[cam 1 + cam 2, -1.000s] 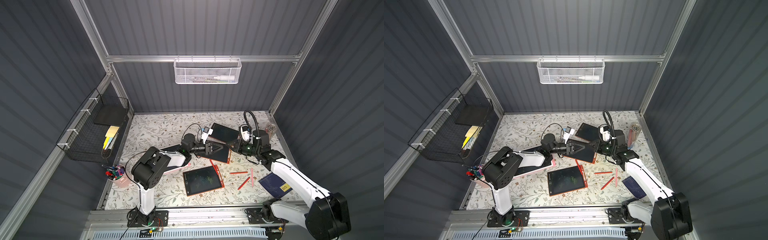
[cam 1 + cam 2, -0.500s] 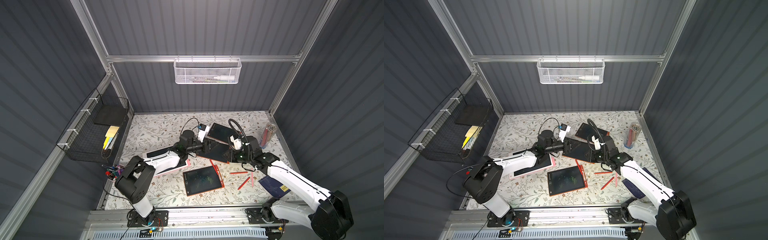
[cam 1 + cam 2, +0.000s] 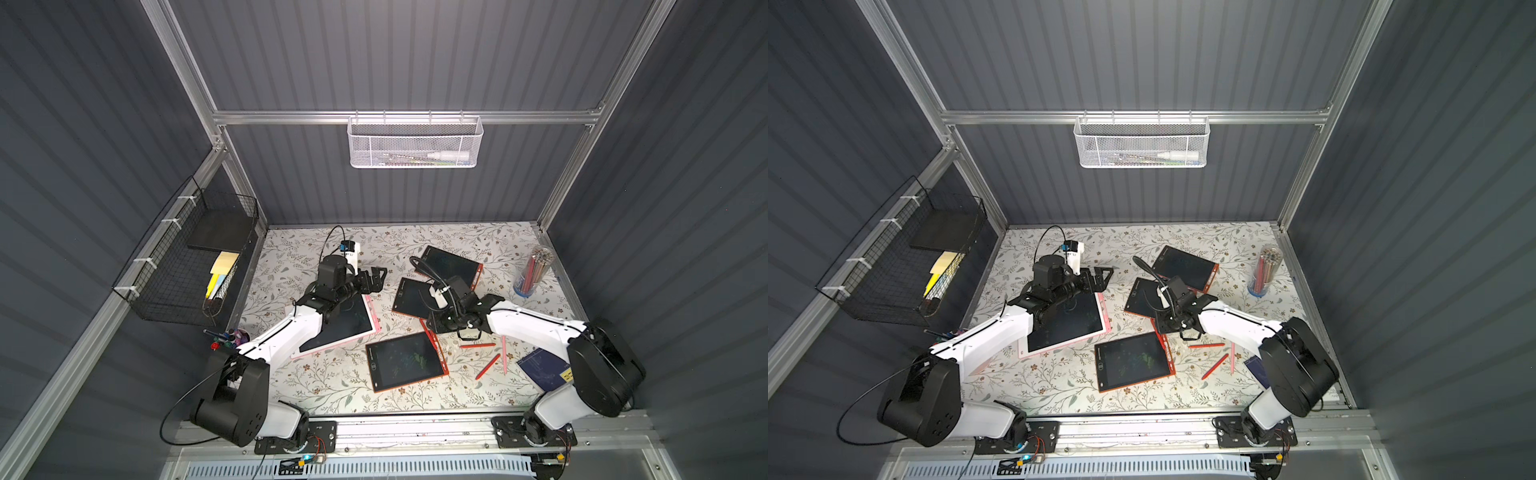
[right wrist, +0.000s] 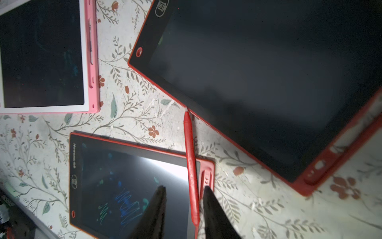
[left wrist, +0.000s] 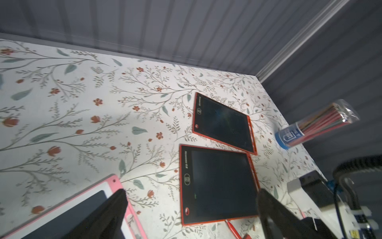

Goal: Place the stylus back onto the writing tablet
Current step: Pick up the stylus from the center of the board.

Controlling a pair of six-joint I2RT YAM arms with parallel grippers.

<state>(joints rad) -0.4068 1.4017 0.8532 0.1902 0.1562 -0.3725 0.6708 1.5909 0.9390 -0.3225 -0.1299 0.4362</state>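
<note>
I count four writing tablets and four styluses, and I place everything from the scribbled tablet [image 3: 399,365], the red one with blue and green marks on its screen.

My right gripper [image 4: 184,187] hangs over that tablet's slotted edge. Its jaws are partly open, one finger on each side of a red stylus [image 4: 191,165], and they have hold of nothing. That stylus lies along the tablet's frame just beside the slot. Its tip runs out past the tablet's far corner to the edge of the second red tablet [image 3: 411,297], which lies just beyond. The third red tablet [image 3: 451,266] lies farther back again, close behind the second. The pink tablet [image 3: 345,328] lies to the scribbled tablet's left.

My left gripper [image 5: 191,192] hovers past the pink tablet's far corner, jaws spread wide and empty.

To the scribbled tablet's right, three more styluses lie loose on the floral mat: two red ones [image 3: 478,345] [image 3: 488,366] and one pink one [image 3: 504,353]. One dark notebook [image 3: 544,368] lies farther right. One tub of pencils [image 3: 534,276] stands to the right and farther back.
</note>
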